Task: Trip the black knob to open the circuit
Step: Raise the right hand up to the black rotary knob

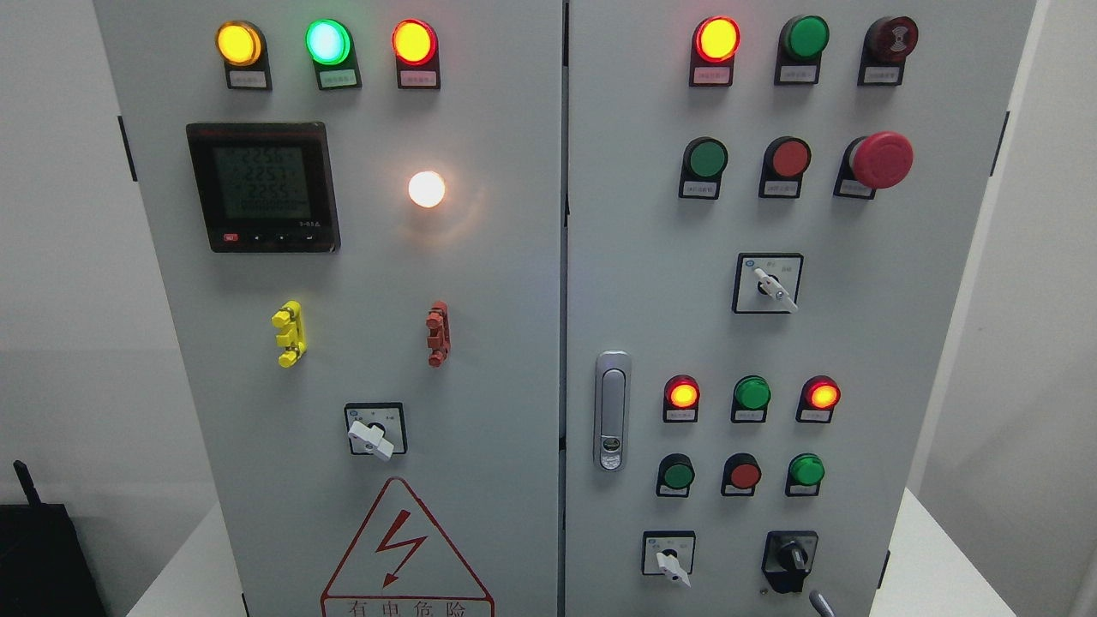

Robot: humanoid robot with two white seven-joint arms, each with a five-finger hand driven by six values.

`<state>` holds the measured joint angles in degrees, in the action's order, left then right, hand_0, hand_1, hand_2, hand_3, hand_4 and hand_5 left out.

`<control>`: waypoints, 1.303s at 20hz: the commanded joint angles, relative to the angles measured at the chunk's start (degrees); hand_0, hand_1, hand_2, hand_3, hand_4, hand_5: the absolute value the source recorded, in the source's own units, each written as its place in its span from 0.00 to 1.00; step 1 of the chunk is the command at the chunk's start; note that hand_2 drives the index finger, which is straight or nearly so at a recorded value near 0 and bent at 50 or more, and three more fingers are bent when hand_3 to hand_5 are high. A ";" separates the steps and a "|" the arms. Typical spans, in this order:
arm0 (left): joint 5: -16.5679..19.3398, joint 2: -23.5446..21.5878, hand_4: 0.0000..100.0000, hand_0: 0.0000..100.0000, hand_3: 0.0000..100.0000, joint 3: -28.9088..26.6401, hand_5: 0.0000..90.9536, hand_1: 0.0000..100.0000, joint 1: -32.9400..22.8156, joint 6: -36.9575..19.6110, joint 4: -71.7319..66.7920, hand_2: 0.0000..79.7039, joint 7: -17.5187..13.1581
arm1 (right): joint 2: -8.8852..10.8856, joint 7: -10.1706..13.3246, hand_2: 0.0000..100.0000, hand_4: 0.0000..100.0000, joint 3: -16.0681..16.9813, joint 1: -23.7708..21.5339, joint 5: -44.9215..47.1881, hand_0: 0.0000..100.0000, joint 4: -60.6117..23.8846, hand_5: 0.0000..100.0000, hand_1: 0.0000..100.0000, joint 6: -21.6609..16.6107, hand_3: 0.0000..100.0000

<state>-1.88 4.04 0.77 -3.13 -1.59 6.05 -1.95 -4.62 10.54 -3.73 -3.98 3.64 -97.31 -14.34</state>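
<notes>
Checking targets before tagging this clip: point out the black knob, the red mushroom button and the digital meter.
black knob (790, 557), head view, on its handle.
red mushroom button (881, 160), head view, on its cap.
digital meter (261, 182), head view, on its screen.

**Cabinet panel, apart from the job**

Left door: a meter (263, 186), a lit white lamp (426, 188), a yellow clip (290, 333), a red clip (438, 332) and a warning triangle (403, 548). Right door: a latch (612, 410) and a red mushroom button (880, 160).
</notes>
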 commanded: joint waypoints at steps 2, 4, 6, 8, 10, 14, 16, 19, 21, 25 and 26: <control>-0.14 0.09 0.00 0.12 0.00 -0.07 0.00 0.39 0.23 -0.08 0.01 0.00 0.01 | -0.04 -0.52 0.00 1.00 0.04 0.91 0.05 0.92 -1.66 0.93 0.95 0.10 1.00; -0.14 0.09 0.00 0.12 0.00 -0.07 0.00 0.39 0.23 0.00 0.01 0.00 0.01 | -0.04 -0.52 0.00 1.00 0.04 1.43 0.05 0.92 -1.66 0.93 0.96 0.36 1.00; -0.14 0.09 0.00 0.12 0.00 -0.07 0.00 0.39 0.23 0.00 0.01 0.00 0.01 | -0.04 -0.52 0.00 1.00 -0.05 1.70 0.05 0.92 -1.66 0.93 0.96 0.54 1.00; -0.14 0.09 0.00 0.12 0.00 -0.07 0.00 0.39 0.14 -0.08 0.01 0.00 0.01 | 0.05 -0.52 0.00 1.00 -0.05 1.87 0.05 0.92 -1.57 0.93 0.96 0.72 1.00; -0.14 0.09 0.00 0.12 0.00 -0.07 0.00 0.39 0.14 -0.08 0.01 0.00 0.01 | -0.04 -0.52 0.00 1.00 -0.05 1.96 0.05 0.92 -1.57 0.93 0.96 1.07 1.00; -0.14 0.09 0.00 0.12 0.00 -0.07 0.00 0.39 0.14 -0.08 0.01 0.00 0.01 | -0.04 -0.43 0.00 1.00 -0.14 1.78 0.05 0.93 -1.66 0.93 0.96 0.98 1.00; -0.14 0.09 0.00 0.12 0.00 -0.07 0.00 0.39 0.14 -0.08 0.01 0.00 0.01 | -0.04 -0.43 0.00 1.00 -0.22 1.52 0.05 0.93 -1.66 0.93 0.96 0.98 1.00; -0.14 0.09 0.00 0.12 0.00 -0.07 0.00 0.39 0.14 -0.08 0.01 0.00 0.01 | -0.04 -0.43 0.00 1.00 -0.49 1.43 0.05 0.93 -1.75 0.93 0.96 0.98 1.00; -0.14 0.09 0.00 0.12 0.00 -0.07 0.00 0.39 0.14 -0.08 0.01 0.00 0.01 | -0.04 -0.43 0.00 1.00 -0.75 1.43 0.05 0.93 -1.75 0.93 0.96 1.07 1.00; -0.14 0.09 0.00 0.12 0.00 -0.07 0.00 0.39 0.14 -0.08 0.01 0.00 0.01 | -0.04 -0.43 0.00 1.00 -0.75 1.43 0.05 0.93 -1.75 0.94 0.96 1.07 1.00; -0.14 0.09 0.00 0.12 0.00 -0.07 0.00 0.39 0.14 -0.08 0.01 0.00 0.01 | 0.05 -0.43 0.00 1.00 -0.84 1.35 0.05 0.93 -1.75 0.94 0.96 1.07 1.00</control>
<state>-1.88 4.04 0.77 -3.13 -1.59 6.05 -1.95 -4.62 10.53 -4.27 -2.89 3.64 -97.34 -13.01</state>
